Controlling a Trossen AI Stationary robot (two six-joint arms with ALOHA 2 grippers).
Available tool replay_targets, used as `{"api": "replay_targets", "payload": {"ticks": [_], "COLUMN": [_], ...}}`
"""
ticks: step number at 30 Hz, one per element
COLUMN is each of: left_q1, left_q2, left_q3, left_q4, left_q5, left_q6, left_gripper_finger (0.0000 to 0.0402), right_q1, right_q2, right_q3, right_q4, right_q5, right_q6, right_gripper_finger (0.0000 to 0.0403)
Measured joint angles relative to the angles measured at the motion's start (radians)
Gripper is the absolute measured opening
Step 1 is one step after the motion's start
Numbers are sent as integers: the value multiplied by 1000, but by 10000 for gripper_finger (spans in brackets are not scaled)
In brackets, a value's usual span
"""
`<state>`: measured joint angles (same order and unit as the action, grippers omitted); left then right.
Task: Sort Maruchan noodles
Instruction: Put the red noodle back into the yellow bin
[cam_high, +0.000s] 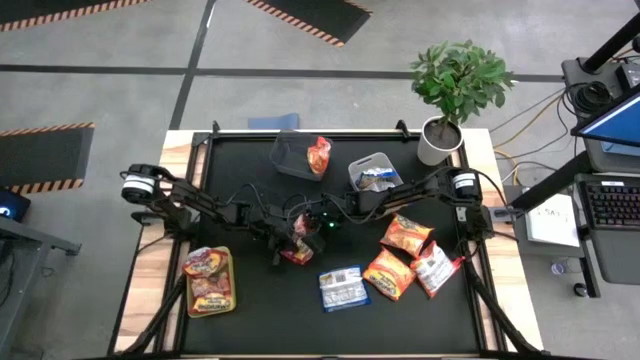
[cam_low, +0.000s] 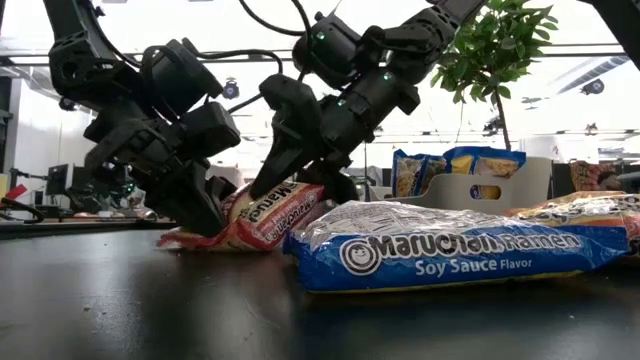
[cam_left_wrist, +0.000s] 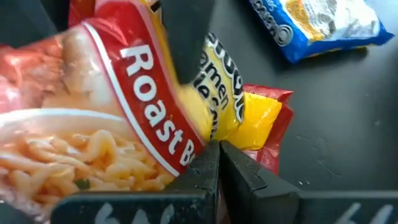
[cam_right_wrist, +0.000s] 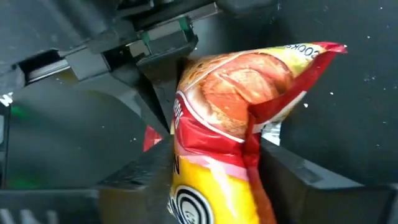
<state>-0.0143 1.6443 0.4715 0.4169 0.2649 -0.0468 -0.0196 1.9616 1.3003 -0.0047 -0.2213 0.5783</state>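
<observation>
Nearest the low camera, on the matte black counter (cam_high: 260, 310): a flat, crinkly blue-and-yellow soy sauce packet (cam_low: 450, 255), glossy plastic, label readable. Just behind, a red-and-yellow Roast Beef packet (cam_low: 270, 215), creased and tilted, one edge on the counter, pinched from both sides. Left end effector (cam_left_wrist: 217, 168) clamped fully shut on that packet's edge. Right end effector (cam_right_wrist: 211, 168) straddling the same packet at its yellow end, fingers partway apart, both close against the plastic; firm grip or mere contact hard to tell. Middle of the packet hidden behind dark fingers. Farther right, orange packets (cam_high: 400, 255) overlapping, one red-and-white. Left, a yellow-green bin (cam_high: 210, 280) with red packets. Farthest, two grey bins (cam_high: 295, 155), one with one packet, the other with at least two, contents partly cut off by rims.
</observation>
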Motion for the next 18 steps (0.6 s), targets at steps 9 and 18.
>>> {"api": "replay_targets", "payload": {"ticks": [9, 18], "left_q1": [3, 3], "left_q2": [-199, -494], "left_q3": [-3, -1], "left_q4": [-142, -244], "left_q5": [-25, -117], "left_q6": [68, 165], "left_gripper_finger": [0, 0], "right_q1": [2, 7], "right_q2": [-36, -38], "right_q3": [0, -1], "right_q4": [-20, 18], "right_q5": [-7, 11], "right_q6": [-28, -67], "right_gripper_finger": [88, 12]}}
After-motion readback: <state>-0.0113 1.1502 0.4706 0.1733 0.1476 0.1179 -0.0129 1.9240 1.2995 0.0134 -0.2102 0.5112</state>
